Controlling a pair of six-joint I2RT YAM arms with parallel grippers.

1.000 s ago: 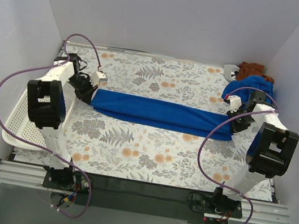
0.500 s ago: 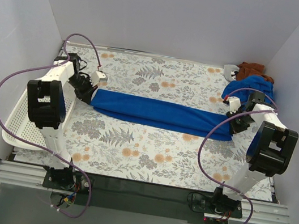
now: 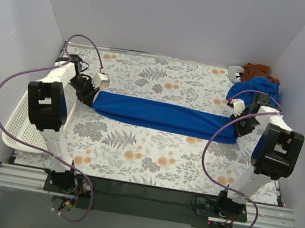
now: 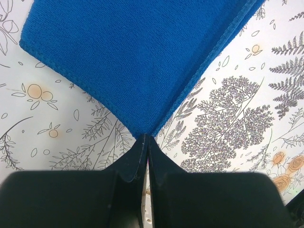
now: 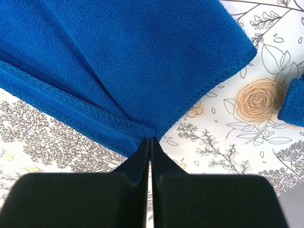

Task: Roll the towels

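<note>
towel in work: blue towel [image 3: 164, 116], folded into a long narrow strip, lying flat across the middle of the counter [image 3: 150, 160], reaching from near the left edge to near the right edge.
left side: left hand [image 4: 145, 141] clenched on the left end of the blue towel. The two fingers are pressed together with the corner tip of the cloth pinched between them, low over the counter near the left edge.
right side: right hand [image 5: 151, 141] clenched on the right end of the blue towel. Its fingers are together on the hemmed corner, low over the counter near the right edge.
cloth detail: the right wrist view shows a doubled layer with a stitched hem along one side. The left wrist view shows two hemmed edges running off from the pinched tip.
roll state: strip is flat, no roll started at either end.
other towels: second blue towel [image 3: 252, 87] bunched in the far right corner, brown towel [image 3: 257, 70] just behind it and touching. Both are loose and unrolled.
counter cover: floral print, grey ferns and orange flowers.
basket: white perforated basket [image 3: 19, 121] at the left edge toward the near left corner, beside the left arm.
cables: purple cable [image 3: 11, 84] loops off each arm.
</note>
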